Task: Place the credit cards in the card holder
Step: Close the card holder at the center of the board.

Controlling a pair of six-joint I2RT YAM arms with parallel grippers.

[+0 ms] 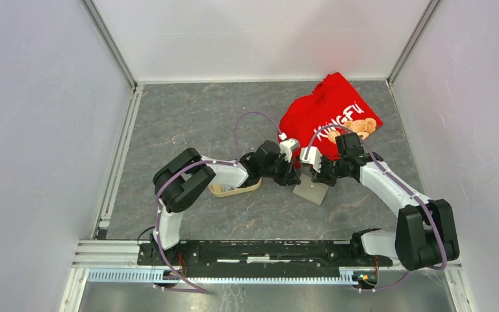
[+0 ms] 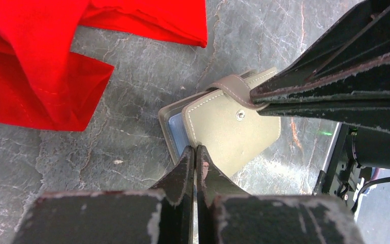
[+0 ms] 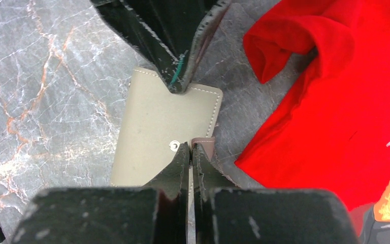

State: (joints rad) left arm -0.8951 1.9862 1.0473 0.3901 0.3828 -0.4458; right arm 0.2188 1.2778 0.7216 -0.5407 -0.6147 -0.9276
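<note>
The card holder (image 1: pixel 312 190) is a flat grey-olive wallet that lies on the table between both grippers. It has a snap stud (image 2: pixel 240 115) and a strap tab (image 2: pixel 232 85). My left gripper (image 1: pixel 294 175) is shut on the holder's near edge (image 2: pixel 195 151), where a pale blue inner strip (image 2: pixel 175 133) shows under the flap. My right gripper (image 1: pixel 318 175) is shut on the strap tab (image 3: pixel 203 144) beside the stud (image 3: pixel 173 146); its jaw tips meet at the tab (image 3: pixel 190 148). No credit cards show plainly in any view.
A crumpled red shirt (image 1: pixel 330 116) lies just behind the grippers, close to the holder (image 3: pixel 335 101). A beige oval tray (image 1: pixel 234 189) sits left of the holder, partly under my left arm. Frame rails line the table edges.
</note>
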